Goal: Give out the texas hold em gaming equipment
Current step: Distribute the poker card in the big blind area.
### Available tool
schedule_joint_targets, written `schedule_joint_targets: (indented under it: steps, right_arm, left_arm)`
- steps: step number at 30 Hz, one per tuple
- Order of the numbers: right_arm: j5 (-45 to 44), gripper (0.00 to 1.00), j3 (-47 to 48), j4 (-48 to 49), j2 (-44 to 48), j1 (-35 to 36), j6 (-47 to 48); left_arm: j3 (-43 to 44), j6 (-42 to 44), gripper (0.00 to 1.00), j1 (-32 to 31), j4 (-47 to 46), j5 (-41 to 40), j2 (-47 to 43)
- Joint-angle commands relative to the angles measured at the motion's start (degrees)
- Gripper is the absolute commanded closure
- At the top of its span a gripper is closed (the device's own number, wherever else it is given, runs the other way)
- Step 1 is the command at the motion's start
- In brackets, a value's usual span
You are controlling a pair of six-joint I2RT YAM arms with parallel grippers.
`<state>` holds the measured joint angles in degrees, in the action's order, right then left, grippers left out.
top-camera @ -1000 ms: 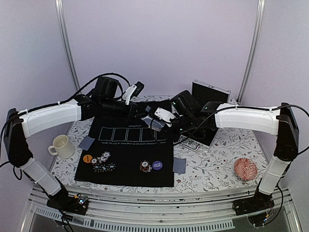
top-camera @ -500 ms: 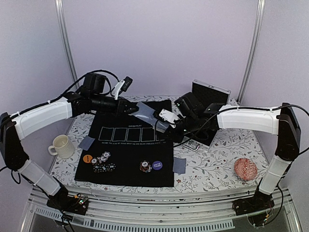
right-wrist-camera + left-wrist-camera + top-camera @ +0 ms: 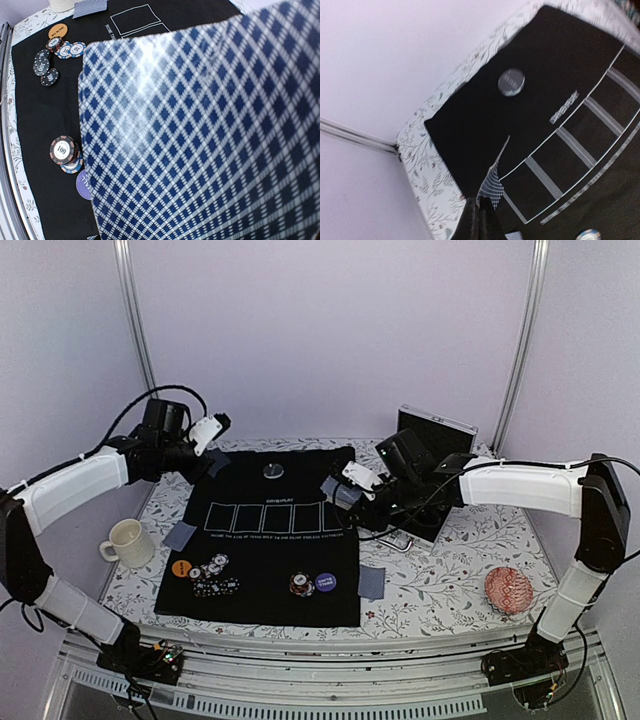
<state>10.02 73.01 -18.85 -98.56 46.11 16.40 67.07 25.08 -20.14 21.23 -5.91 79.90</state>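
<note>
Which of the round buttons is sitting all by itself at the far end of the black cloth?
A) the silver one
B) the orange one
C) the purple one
A: the silver button lies alone near the far edge of the black cloth, while the orange button and the purple button sit by the chips at the near edge.

In the right wrist view, the top red-and-black chip (image 3: 62,149) reads "100". The orange button (image 3: 57,31) reads "BIG BLIND". The purple disc (image 3: 84,185), partly hidden, shows only "ALL". White lettering on the black mat (image 3: 470,130) and silver disc (image 3: 511,82) is too blurred to read.
</note>
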Motion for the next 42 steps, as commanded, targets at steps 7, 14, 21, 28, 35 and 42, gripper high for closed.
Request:
schedule_joint_targets:
  steps: [7,14,21,28,35,42]
  right_arm:
    - [2.44,0.63,-2.30,3.32,3.90,-0.21,1.53]
    - [2.73,0.63,-2.52,3.60,3.73,-0.24,1.27]
    - [2.95,0.63,-2.44,3.10,3.85,-0.27,1.26]
    - [3.04,0.63,-2.59,2.99,4.38,-0.25,1.09]
    - [2.29,0.63,-3.23,3.03,5.22,-0.30,1.15]
    - [2.41,0.63,-3.23,3.03,4.97,-0.26,1.00]
  left_arm:
    - [-6.37,32.07,1.00,7.14,-18.18,-8.67,11.95]
    - [-9.18,38.62,1.00,7.13,-26.83,-3.24,18.99]
    - [-11.63,39.54,1.00,6.89,-17.03,7.84,20.46]
    - [-9.41,39.31,1.00,6.87,-3.75,11.24,23.45]
    - [-8.69,39.76,1.00,7.12,0.25,10.59,25.52]
    - [-8.72,36.07,1.00,7.05,-6.17,7.37,21.35]
